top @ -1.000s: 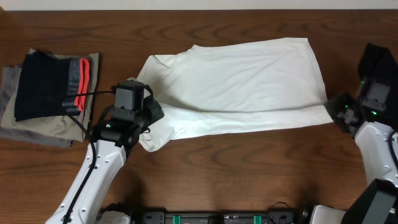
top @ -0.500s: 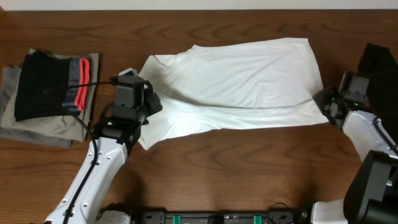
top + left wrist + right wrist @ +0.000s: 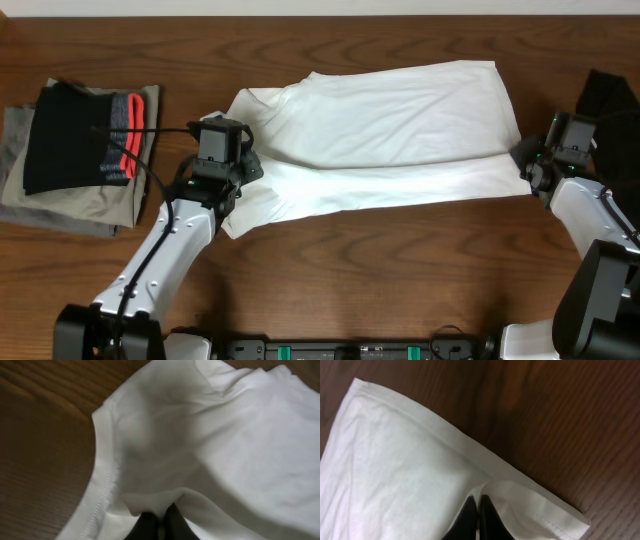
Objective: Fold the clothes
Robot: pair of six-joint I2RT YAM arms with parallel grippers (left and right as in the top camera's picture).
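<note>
Left tool [image 3: 161, 514] and right tool [image 3: 479, 504], pinching the T-shirt [image 3: 400, 120], have moved forward.

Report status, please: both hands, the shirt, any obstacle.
Left hand shut on white T-shirt. Right hand shut on its hem corner. Folded pile apart, far left.
</note>
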